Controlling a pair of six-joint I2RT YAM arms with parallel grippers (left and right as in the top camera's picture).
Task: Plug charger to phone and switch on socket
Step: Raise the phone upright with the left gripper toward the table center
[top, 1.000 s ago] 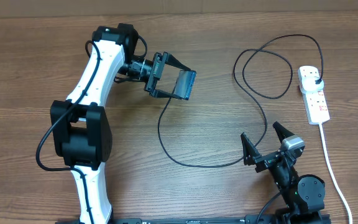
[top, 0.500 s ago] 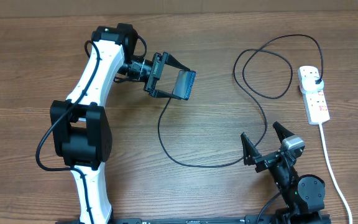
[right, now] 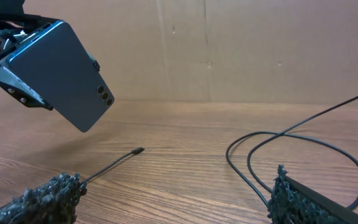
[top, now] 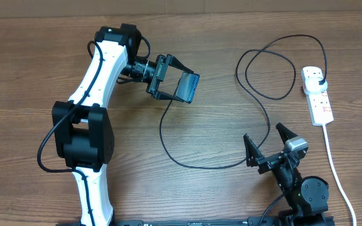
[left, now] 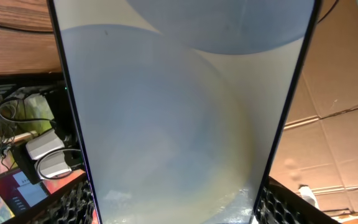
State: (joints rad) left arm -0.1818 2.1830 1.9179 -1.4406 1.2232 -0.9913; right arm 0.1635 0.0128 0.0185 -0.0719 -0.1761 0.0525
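My left gripper is shut on the phone and holds it tilted above the table. The phone's pale screen fills the left wrist view, gripped between my fingers. The right wrist view shows its dark back. The black charger loops across the table. Its plug sits in the white socket, and its connector tip lies on the table below the phone. My right gripper is open and empty, well above the table near the cable.
The socket's thick white cord runs down the right side toward the front edge. Cable loops lie ahead of my right gripper. A cardboard wall stands behind the table.
My left gripper has held the phone still. The right arm and the cable have not moved.
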